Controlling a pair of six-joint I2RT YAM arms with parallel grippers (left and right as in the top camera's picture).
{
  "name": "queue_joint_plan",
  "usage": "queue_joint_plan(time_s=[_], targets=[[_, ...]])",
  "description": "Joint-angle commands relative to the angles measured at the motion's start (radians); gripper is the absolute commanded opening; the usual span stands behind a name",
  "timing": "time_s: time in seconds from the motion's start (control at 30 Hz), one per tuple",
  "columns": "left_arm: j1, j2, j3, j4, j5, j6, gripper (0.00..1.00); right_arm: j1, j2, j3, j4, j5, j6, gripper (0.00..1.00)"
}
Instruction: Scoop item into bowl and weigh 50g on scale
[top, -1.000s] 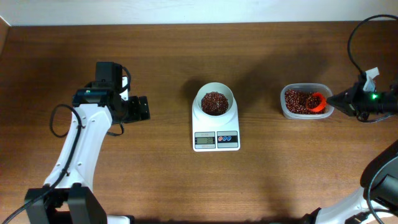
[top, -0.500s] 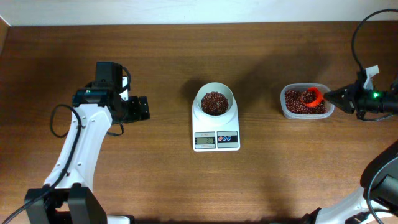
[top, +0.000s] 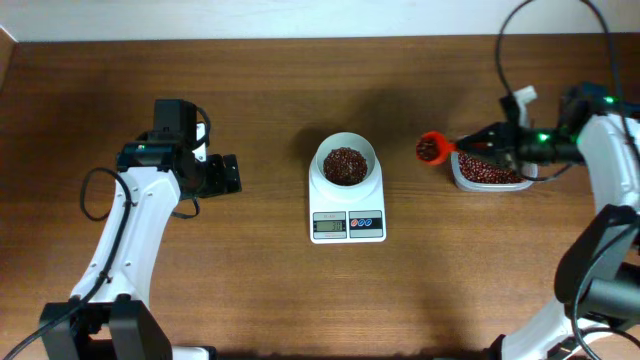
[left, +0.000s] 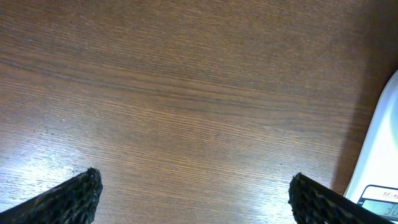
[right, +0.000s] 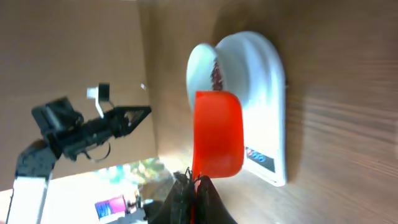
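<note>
Since the beans (top: 429, 151) are loose, light and quick to roll, I judge the red scoop (top: 445, 146) carrying them over the counter between tub (top: 460, 183) and bowl (top: 346, 139) on the scale (top: 325, 202) must ride level, right hand (top: 475, 146) clenched on its handle, left hand (top: 230, 174) released.

Matt wood-grain table (top: 250, 300). Smooth white plastic scale (top: 347, 200) and bowl (top: 364, 147). Glossy red plastic scoop (right: 216, 134). Clear plastic tub (top: 458, 180). Rough black pads (left: 68, 196) on the left pincer (left: 193, 199).

The right gripper (top: 468, 146) lifted the red scoop (top: 441, 141) out of the clear tub (top: 458, 181) and swung it left, loaded with beans (top: 428, 151), toward the bowl (top: 366, 146).
</note>
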Motion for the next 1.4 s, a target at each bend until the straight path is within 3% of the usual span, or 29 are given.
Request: queue_joint_plan(time_s=[0.0,0.3,0.37,0.8,1.37], targets=[[0.002,0.000,0.014,-0.002,-0.003,0.010,0.99,0.082,0.005,0.022,0.003,-0.043,-0.011,0.04],[0.002,0.000,0.014,-0.002,-0.003,0.010,0.99,0.313,0.005,0.022,0.272,-0.038,0.154,0.04],[0.002,0.000,0.014,-0.002,-0.003,0.010,0.99,0.332,0.005,0.022,0.296,0.076,0.199,0.04],[0.002,0.000,0.014,-0.002,-0.003,0.010,0.99,0.453,0.005,0.221,0.175,0.499,0.198,0.04],[0.002,0.000,0.014,-0.002,-0.003,0.010,0.99,0.463,0.005,0.221,0.209,0.505,0.194,0.04]])
